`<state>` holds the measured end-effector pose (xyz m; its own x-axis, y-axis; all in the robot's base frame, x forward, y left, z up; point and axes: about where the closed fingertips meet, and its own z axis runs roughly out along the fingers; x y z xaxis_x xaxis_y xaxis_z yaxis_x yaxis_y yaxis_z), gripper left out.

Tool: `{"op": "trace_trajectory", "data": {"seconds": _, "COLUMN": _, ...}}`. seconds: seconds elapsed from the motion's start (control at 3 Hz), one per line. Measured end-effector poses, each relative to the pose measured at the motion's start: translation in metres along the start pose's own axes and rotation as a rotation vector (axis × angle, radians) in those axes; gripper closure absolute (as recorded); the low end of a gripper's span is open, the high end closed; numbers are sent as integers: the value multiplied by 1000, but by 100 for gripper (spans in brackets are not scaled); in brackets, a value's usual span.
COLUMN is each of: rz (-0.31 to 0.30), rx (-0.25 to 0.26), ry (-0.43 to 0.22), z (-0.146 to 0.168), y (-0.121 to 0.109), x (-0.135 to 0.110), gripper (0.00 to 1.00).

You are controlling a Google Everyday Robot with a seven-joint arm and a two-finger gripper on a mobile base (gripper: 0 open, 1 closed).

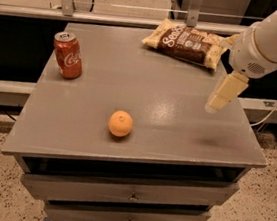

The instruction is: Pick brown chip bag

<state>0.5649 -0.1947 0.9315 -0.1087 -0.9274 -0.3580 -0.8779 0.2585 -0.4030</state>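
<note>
The grey cabinet (157,84) has a flat, smooth, faintly glossy top and stacked drawers (128,194) with small metal pulls. The white, rounded robot arm (273,38) enters from the upper right. The brown chip bag (187,42), flat and crinkly with pale tan edges and a dark centre panel bearing white script, lies at the far right of the top. The gripper (214,104), a cream, slab-shaped part, hangs above the right edge, nearer the camera than the bag and apart from it; it is wide open. A red cylindrical soda can (68,55) stands upright at far left. A round orange (121,123) rests near the front.
</note>
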Motion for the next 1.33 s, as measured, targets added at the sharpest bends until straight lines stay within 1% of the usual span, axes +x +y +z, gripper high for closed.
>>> {"op": "trace_trajectory", "data": {"seconds": 0.33, "rz": 19, "rx": 69, "ry": -87, "z": 31, "y": -45, "x": -15, "gripper": 0}}
{"op": "trace_trajectory", "data": {"seconds": 0.67, "rz": 80, "rx": 107, "ry": -162, "z": 61, "y": -87, "x": -21, "gripper": 0}}
{"op": "trace_trajectory", "data": {"seconds": 1.0, "rz": 164, "rx": 137, "ry": -239, "z": 87, "y": -131, "x": -18, "gripper": 0}}
{"op": "trace_trajectory", "data": {"seconds": 1.33, "rz": 253, "rx": 159, "ry": -305, "z": 109, "y": -169, "x": -9, "gripper": 0}}
